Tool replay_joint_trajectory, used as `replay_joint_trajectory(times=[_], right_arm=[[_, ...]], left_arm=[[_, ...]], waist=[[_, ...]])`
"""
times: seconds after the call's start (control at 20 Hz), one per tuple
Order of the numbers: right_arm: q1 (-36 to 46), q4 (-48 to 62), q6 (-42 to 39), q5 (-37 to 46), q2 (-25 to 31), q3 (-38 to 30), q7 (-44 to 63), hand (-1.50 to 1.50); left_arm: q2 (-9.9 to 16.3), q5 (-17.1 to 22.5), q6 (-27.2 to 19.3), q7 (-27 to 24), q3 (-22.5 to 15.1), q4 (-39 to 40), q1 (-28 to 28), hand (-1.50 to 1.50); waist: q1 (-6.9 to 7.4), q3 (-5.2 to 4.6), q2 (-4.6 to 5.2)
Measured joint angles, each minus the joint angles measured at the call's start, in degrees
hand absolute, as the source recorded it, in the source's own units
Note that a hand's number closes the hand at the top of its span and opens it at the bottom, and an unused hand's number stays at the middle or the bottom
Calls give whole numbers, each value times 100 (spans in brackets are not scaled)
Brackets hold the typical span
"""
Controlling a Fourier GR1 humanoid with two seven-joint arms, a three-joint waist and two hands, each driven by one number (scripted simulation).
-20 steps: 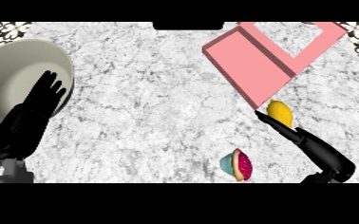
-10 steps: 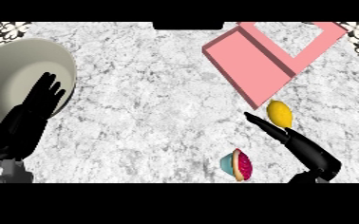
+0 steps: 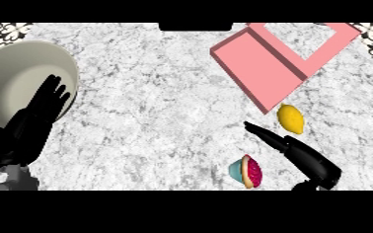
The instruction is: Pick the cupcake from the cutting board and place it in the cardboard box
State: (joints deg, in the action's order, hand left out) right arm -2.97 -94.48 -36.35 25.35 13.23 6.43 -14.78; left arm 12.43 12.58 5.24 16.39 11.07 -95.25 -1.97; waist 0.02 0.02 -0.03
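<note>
Cupcake [image 3: 248, 172] lies tipped on its side on the bare counter [image 3: 160, 108] at about five o'clock, untouched, so by my reading the task has hardly begun: the pick, the carry and the drop into the box are all left. No cutting board shows under it. One marble counter fills the view. One pink box [image 3: 266, 71] sits open at one to two o'clock, well apart from the cupcake, and nothing shows inside it. One pale bowl [image 3: 33, 79] is cut by the nine o'clock edge. Two hands are in view. The left hand [image 3: 36, 116] rests open at eight o'clock, fingers straight and lying over the bowl's rim, holding nothing. The right hand [image 3: 280, 143] comes in from four o'clock with fingers stretched straight toward the middle, empty, passing between the cupcake and the one lemon [image 3: 291, 118], near both, touching neither.
</note>
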Motion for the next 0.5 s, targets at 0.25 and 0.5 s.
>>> replay_joint_trajectory(times=[0.25, 0.5], right_arm=[[127, 236, 93, 223, -183, 127, 16, -150], [150, 411, 131, 371, -214, 127, -126, -150]], left_arm=[[14, -16, 76, 1, 95, 107, -76, 0], [-93, -83, 116, -26, 90, -25, 62, 0]], waist=[[0, 1, -2], [2, 0, -1]])
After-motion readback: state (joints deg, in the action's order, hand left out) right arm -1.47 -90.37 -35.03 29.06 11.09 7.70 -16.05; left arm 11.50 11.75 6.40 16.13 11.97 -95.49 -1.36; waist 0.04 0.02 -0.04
